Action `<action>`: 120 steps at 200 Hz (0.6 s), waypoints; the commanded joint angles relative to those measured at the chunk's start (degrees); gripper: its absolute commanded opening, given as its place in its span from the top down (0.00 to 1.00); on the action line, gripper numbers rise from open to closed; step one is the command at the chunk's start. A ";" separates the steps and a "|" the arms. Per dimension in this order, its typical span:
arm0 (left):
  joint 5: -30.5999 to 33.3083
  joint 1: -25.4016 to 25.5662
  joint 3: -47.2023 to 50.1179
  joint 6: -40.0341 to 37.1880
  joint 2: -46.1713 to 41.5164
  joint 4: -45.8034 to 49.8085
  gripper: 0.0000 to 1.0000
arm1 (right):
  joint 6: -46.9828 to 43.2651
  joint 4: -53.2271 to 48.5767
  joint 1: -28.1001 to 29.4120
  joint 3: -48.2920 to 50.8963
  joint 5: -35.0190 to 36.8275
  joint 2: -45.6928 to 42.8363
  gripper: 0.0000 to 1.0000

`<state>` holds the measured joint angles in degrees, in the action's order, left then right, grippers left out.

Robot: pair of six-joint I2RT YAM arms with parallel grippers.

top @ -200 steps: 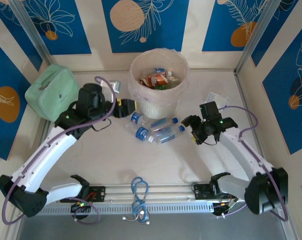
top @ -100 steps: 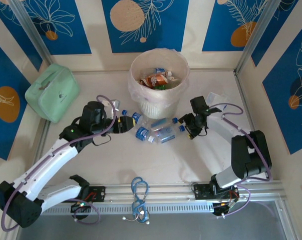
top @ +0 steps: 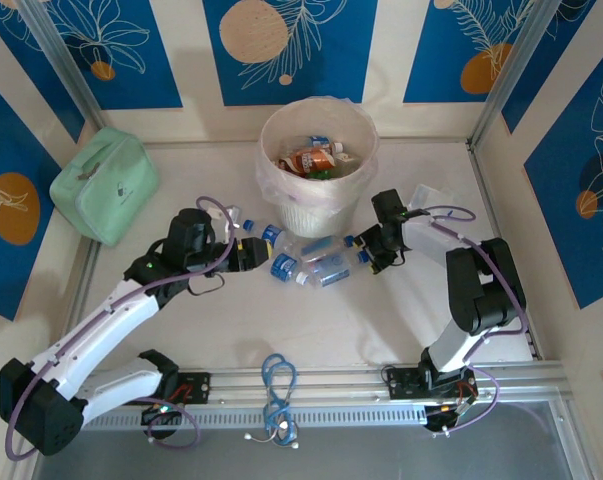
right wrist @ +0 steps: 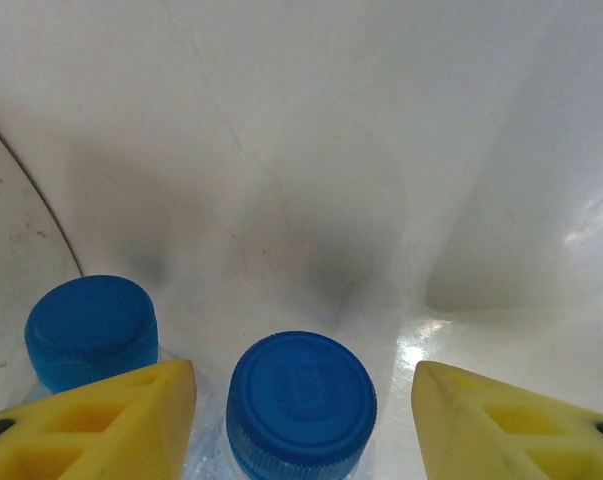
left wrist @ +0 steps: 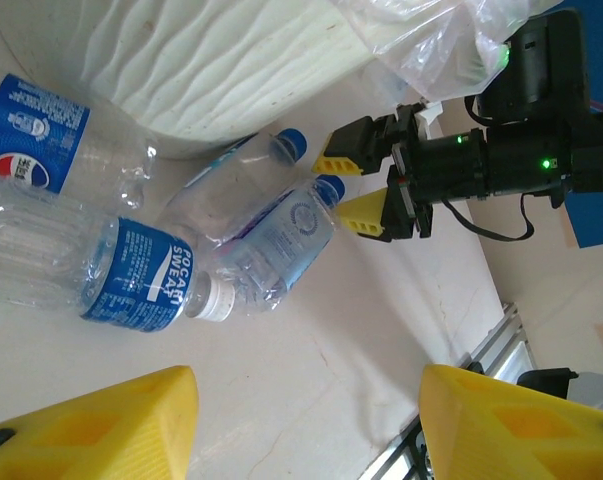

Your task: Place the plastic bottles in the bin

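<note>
Right gripper, fingers wide, straddles a bottle's blue cap at frame centre — the bottle lies cap-first toward it. Left gripper, equally wide, seems farther off.

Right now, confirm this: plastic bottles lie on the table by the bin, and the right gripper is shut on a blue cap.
Not shut: the right gripper is open. The right wrist view shows its fingers wide apart either side of the blue cap. The plastic bottles do lie by the bin.
</note>
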<state>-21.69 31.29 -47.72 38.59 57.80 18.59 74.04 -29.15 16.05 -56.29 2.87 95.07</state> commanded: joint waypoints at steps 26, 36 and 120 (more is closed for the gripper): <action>-1.94 0.53 1.05 1.11 0.27 -3.04 0.41 | 2.59 0.16 0.97 -1.22 0.76 1.75 0.47; -1.84 0.68 1.21 1.14 0.30 -3.12 0.41 | 2.77 0.14 0.92 -0.97 0.82 1.82 0.49; -2.28 1.13 0.90 1.58 0.99 -3.71 0.35 | -0.83 -2.98 1.72 0.44 3.98 -5.58 0.68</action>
<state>-22.50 32.03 -46.92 39.81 58.35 16.53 74.94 -29.65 17.23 -56.27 4.80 94.56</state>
